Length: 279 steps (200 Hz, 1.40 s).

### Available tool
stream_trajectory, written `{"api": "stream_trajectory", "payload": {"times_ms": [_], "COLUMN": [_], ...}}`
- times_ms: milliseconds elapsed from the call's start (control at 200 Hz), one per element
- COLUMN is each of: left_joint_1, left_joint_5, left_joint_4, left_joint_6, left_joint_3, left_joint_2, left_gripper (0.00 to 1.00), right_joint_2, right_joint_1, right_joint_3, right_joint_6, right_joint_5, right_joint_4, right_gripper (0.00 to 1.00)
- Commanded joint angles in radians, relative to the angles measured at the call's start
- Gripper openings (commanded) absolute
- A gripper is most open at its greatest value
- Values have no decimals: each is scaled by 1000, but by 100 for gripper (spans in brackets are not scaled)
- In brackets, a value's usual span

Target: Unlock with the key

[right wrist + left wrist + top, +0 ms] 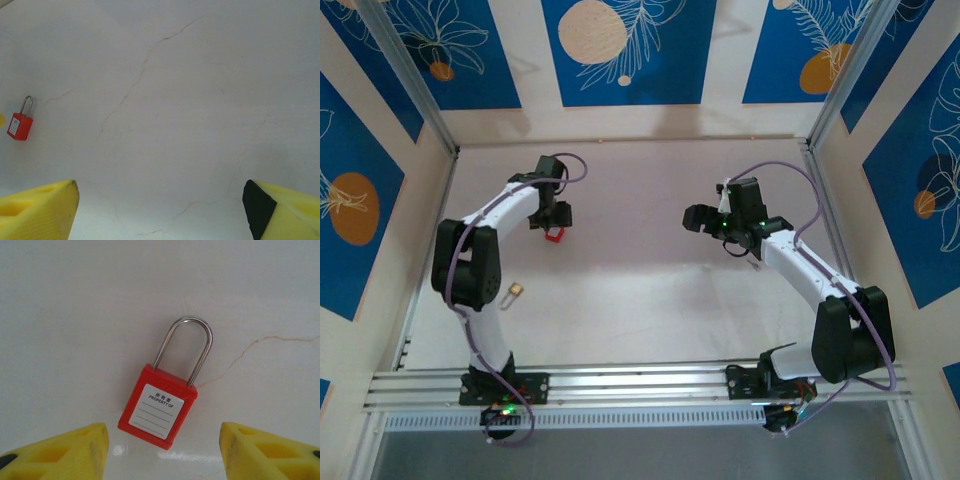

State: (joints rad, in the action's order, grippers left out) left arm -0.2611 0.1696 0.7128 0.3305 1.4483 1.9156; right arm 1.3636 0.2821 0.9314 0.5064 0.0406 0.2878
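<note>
Pale desk (650, 295): our left tool (163, 446) flanks the padlock (157, 407), spread; right tool (160, 202) spread too. The key (516, 290) lies well apart, beside our right arm; light, stiff, slippery, we judge: pinch its head.

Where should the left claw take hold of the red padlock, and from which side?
Grip the padlock by its red body, across the two long edges, coming straight down from above. It lies flat, label up, and the thin round shackle would likely slip. The left claw hangs open over it.
</note>
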Motion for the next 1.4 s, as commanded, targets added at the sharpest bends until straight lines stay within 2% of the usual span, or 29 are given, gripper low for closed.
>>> {"api": "stream_trajectory", "payload": {"times_ms": [0,155,540,820,930,1080,1391], "left_joint_1": [-9,-9,-7,-7,-6,-7,-44], "left_joint_5": [65,91,49,30,12,-27,-100], "left_joint_4": [65,66,30,17,16,-1,-25], "left_joint_6": [-41,-61,-76,-84,-87,-88,-105], "left_joint_3": [57,66,41,29,29,10,-20], "left_joint_2": [40,96,141,157,167,151,12], "left_gripper": [60,60,53,53,45,38,37], "right_joint_2": [-30,-34,-41,-74,-76,-78,-73], "right_joint_1": [1,1,1,1,1,2,7], "right_joint_3": [6,6,12,0,0,1,1], "right_joint_6": [-3,0,3,5,8,10,19], "right_joint_5": [-23,-26,-27,-13,-14,-13,-83], "right_joint_4": [30,36,62,79,83,87,66], "right_gripper": [86,86,86,86,86,86,86]}}
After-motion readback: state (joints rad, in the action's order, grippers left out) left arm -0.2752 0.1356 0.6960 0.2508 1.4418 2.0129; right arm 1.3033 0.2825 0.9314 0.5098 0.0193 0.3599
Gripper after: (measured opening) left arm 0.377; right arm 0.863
